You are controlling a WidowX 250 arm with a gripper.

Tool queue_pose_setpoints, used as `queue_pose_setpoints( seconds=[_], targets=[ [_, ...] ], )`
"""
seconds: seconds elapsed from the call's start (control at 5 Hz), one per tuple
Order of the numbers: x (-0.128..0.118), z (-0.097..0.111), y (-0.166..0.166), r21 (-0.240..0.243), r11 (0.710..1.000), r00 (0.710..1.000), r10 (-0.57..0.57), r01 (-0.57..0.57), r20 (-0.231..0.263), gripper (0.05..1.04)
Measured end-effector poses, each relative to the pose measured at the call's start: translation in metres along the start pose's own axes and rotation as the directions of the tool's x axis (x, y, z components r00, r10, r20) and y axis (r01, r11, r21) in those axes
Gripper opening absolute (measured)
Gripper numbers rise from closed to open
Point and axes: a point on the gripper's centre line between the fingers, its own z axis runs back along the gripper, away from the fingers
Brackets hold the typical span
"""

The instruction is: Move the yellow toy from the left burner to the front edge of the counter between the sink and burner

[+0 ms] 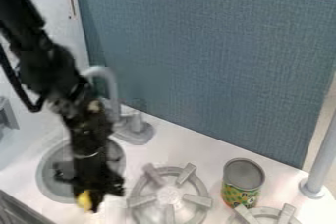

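Hanging by sink (47, 181) | gripper (92, 201) apparently clenched on yellow object (83, 201) | burner (169, 195) near

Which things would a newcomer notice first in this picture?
Probably the black arm first, slanting down from the upper left over the grey sink, with something yellow at its gripper. Next, the colourful can beside the burners, in front of the large blue panel.

1. The black arm (56, 70) enters at the upper left and slants down toward the lower right.
2. A black cable (19, 88) loops beside it.
3. The wrist (84, 134) drops nearly vertically; the hand (92, 199) points downward.
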Motion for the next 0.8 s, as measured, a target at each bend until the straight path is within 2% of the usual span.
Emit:
queue_pose_setpoints(
  seconds=[0.2, 0.4, 0.6, 0.8],
  targets=[
    [0.012, -0.025, 0.013, 0.033, 0.999, 0.999, 0.003, -0.002, -0.041, 0.171],
    [0.024, -0.046, 0.007, 0.003, 0.999, 0.996, -0.053, 0.053, -0.075, 0.171],
    [0.023, -0.061, -0.007, -0.04, 0.993, 0.983, -0.112, 0.107, -0.147, 0.17],
    [0.019, -0.059, -0.031, -0.087, 0.983, 0.973, -0.171, 0.159, -0.156, 0.218]
  ],
)
